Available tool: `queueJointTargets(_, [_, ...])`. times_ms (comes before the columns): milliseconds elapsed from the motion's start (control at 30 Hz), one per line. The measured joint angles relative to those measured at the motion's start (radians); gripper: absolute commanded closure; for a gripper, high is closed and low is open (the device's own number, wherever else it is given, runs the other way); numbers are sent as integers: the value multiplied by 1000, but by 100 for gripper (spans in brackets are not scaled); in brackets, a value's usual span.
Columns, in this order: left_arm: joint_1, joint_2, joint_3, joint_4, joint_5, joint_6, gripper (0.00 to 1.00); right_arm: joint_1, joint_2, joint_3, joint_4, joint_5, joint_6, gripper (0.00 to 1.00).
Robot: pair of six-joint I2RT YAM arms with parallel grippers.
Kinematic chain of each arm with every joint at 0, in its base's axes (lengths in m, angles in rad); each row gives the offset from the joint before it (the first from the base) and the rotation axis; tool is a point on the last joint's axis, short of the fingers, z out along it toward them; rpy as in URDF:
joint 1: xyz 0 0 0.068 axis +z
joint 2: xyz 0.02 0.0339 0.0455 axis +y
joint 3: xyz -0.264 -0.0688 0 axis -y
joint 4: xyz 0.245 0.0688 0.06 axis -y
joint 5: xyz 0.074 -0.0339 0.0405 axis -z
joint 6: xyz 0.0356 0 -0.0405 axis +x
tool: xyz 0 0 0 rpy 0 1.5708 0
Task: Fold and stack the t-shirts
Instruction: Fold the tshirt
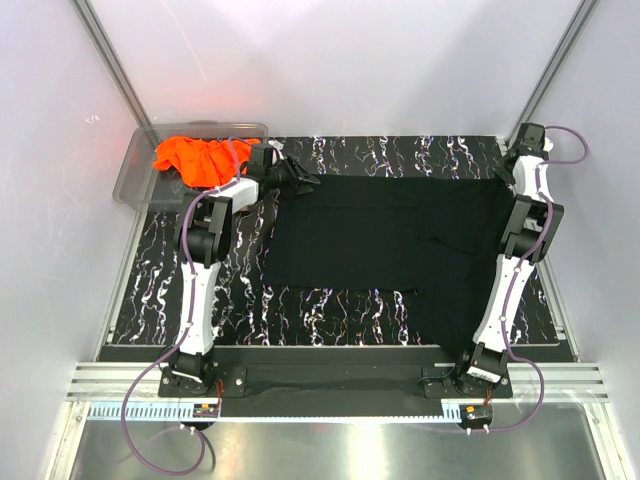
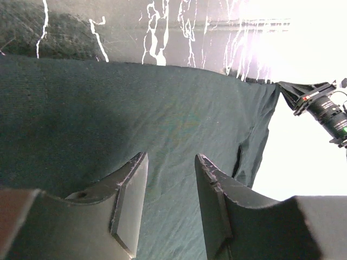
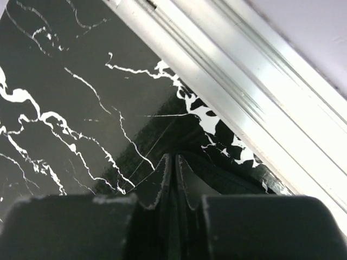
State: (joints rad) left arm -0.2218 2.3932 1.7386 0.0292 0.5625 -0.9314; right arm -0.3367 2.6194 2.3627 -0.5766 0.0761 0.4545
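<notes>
1. Top external view, nearest to me: a bare strip of the marbled table (image 1: 330,305), and just behind it the near hem of the black t-shirt (image 1: 390,240). The shirt lies spread flat, more to the right side, and is already folded in half lengthwise.
2. Further away, both arms reach to the far edge of this shirt, one at each far corner.
3. The right gripper (image 3: 174,162) is at the far right corner. Its jaws are pressed almost together with dark cloth at them. In the left wrist view the shirt corner is drawn to a point at this gripper, so I judge that it pinches the corner.
4. The left gripper (image 2: 171,158) hangs over the far left part of the shirt with its jaws spread. The fabric is under them and nothing is between them.
5. The step in hand, I think, is to take both far corners for a further fold. To do it well, the left jaws should go down on the very corner, not on the middle cloth, and bite as deep as the right side does. Then both arms should lift together and hold the edge lightly tight, so the fold line comes straight.
6. Farthest, at the far left, the orange t-shirt (image 1: 195,158) lies crumpled in the clear bin (image 1: 128,182), waiting its turn.
</notes>
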Motion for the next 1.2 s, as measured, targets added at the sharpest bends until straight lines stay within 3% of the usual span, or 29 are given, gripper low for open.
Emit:
queueJointTargets(133, [0, 5, 3, 14, 2, -6, 55, 0, 7, 24, -21, 36, 27, 96])
queueJointTargets(333, [0, 11, 9, 21, 2, -4, 56, 3, 14, 40, -63, 105, 70, 94])
queueJointTargets(533, [1, 11, 10, 21, 2, -4, 55, 3, 53, 125, -106, 123, 51, 68])
queueJointTargets(900, [-12, -17, 45, -137, -2, 51, 54, 2, 31, 142, -230, 137, -29, 36])
queueJointTargets(967, [-20, -53, 25, -163, -5, 60, 54, 1, -8, 103, -267, 148, -38, 29])
queueJointTargets(1200, [-95, -306, -91, -224, -10, 111, 54, 0, -232, -41, -352, 205, -82, 18])
